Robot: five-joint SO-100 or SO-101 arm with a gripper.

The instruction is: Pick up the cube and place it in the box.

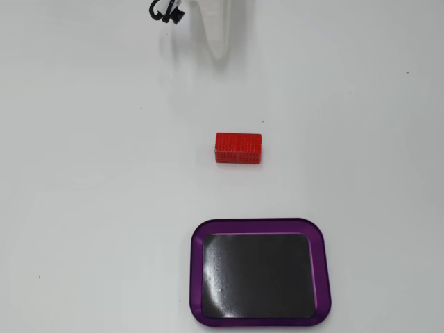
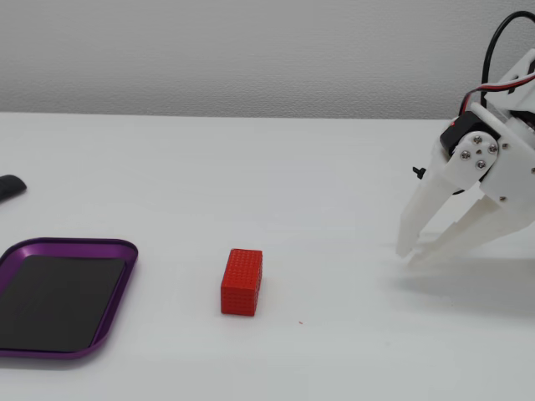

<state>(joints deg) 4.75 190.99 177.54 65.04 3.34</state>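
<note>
The red cube (image 1: 238,148) lies on the white table, its long side across a fixed view; it also shows in the other fixed view (image 2: 242,281). The purple-rimmed box (image 1: 198,277) with a black bottom sits below the cube, empty, and shows at the left edge of the side fixed view (image 2: 125,271). My white gripper (image 2: 410,254) hangs at the right, fingertips near the table, jaws slightly apart and holding nothing. It is well away from the cube. Only its tip (image 1: 218,50) shows at the top of the upper fixed view.
A small dark object (image 2: 10,186) lies at the far left edge of the table. Black and red cables (image 2: 501,58) run along the arm. A grey wall stands behind the table.
</note>
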